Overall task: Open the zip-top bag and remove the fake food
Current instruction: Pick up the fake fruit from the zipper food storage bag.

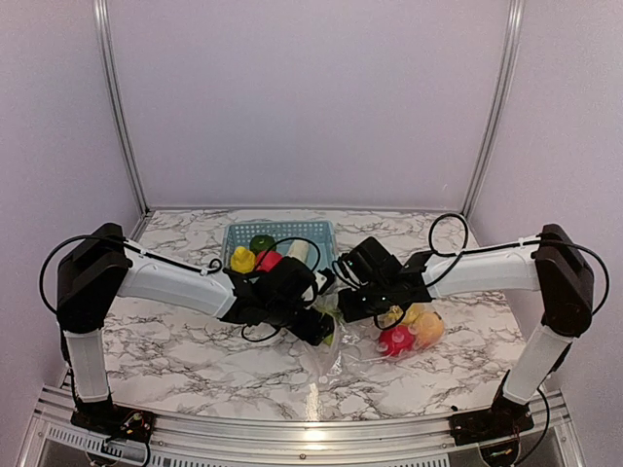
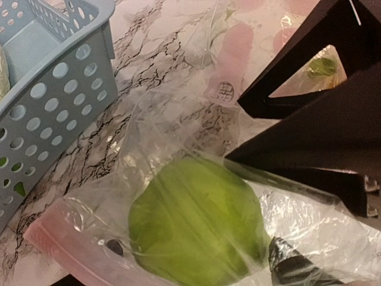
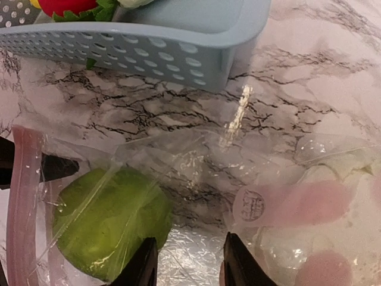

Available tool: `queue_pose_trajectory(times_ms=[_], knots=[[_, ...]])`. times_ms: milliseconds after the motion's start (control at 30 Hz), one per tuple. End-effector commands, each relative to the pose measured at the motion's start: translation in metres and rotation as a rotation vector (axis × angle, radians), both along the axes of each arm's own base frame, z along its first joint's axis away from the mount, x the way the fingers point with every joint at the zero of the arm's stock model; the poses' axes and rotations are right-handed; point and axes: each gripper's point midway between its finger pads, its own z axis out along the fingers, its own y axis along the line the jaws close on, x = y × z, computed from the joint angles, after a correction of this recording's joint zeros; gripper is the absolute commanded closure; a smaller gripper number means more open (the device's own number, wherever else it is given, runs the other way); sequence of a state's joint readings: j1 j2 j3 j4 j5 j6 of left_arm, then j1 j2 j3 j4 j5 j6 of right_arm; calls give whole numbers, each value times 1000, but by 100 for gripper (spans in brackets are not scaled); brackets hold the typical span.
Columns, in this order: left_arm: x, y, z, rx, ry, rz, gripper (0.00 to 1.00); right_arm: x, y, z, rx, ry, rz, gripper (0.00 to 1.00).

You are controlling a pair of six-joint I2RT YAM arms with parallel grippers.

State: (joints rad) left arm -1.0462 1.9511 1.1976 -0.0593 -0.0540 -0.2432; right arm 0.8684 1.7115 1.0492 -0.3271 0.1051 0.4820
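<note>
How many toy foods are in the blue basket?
4 show in the blue basket: a yellow one at its left, a green one behind it, a red one in the middle, a pale one at the right. The left arm covers its front edge, so more may hide.

Marble table (image 1: pixel 165 341) (zip-top bag (image 1: pixel 326 362), basket (image 1: pixel 282 226))

A light blue basket (image 1: pixel 282 225) with round holes in its walls stands at the far middle of the white marble tabletop (image 1: pixel 165 341) with dark veins. Pale walls (image 1: pixel 311 97) rise behind.
</note>
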Motion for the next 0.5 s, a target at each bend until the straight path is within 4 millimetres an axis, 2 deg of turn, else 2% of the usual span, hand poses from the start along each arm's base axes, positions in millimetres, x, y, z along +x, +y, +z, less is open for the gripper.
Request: queue_pose_trajectory(times_ms=[0,300,467], knots=[[6,-6,-1,6,-6,19,13,-6,17,1,24,2,58,62],[9,-7,-14,40,14,38,11,-10,20,-4,15,10,69,56],[9,-4,-21,59,20,47,15,-10,18,-3,13,9,55,54]])
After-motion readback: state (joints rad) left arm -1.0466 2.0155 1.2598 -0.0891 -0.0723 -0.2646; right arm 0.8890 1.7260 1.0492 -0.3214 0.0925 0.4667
